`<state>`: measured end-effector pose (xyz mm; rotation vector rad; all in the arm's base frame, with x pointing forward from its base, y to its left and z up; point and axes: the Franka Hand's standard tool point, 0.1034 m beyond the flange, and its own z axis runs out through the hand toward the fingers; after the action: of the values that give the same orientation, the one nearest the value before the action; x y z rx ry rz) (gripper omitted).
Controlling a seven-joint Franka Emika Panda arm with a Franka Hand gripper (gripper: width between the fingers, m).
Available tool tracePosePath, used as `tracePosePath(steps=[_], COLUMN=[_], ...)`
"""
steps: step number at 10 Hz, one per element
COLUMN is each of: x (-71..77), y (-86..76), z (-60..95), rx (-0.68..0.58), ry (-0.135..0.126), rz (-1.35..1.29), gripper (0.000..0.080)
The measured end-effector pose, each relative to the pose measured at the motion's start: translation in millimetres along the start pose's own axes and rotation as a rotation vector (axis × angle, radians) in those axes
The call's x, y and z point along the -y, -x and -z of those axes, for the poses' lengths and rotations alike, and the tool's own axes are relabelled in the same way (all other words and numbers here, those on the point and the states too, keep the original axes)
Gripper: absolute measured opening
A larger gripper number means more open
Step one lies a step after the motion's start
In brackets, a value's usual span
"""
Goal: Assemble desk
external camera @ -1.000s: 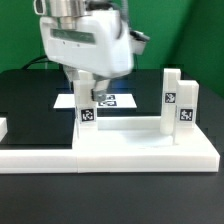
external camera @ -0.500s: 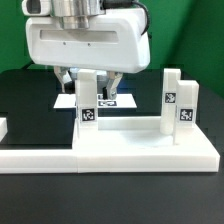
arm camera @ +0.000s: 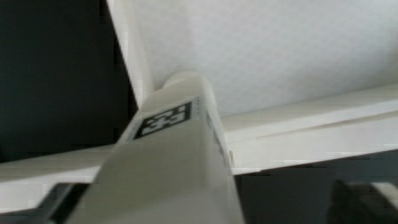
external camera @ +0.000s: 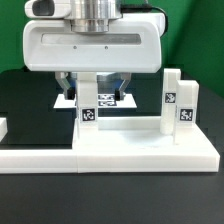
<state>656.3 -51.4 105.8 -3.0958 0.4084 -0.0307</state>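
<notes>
A white gripper (external camera: 97, 82) hangs over a white slab (external camera: 140, 148) lying on a black table (external camera: 25, 100). Its two dark fingers (external camera: 66, 84) stand apart, one on each side of an upright square leg (external camera: 88, 100), with a narrow gap showing on the left and a wide one on the right, so the grip looks released rather than clenched, though contact cannot be ruled out. In the wrist view the same leg (arm camera: 169, 150) rises between the finger tips, which are only dark blurs at the frame's corners.

Three upright legs can be counted: the one between the fingers, and two (external camera: 178, 100) standing close together well off toward the exterior view's right, near the slab's far corner. A low raised rim (external camera: 128, 125) runs from the fingers' leg across to that pair. The slab's near edge lies in front of the fingers with bare surface between.

Each leg carries a black-and-white square tag; no readable writing. Behind the fingers a flat marker board (external camera: 112, 99) shows more tags. A small white piece (external camera: 3, 128) sits at the frame's left edge
</notes>
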Motion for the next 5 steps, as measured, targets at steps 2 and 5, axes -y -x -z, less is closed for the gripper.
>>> tracePosePath(steps=[2,5], x=[-8.9,-13.0], y=[-1.9,-2.6], z=[1.0,0.3], rx=[-0.004,-0.005], ry=[0.008,0.007], rz=[-0.176,-0.395], gripper=[0.0324,0.0294])
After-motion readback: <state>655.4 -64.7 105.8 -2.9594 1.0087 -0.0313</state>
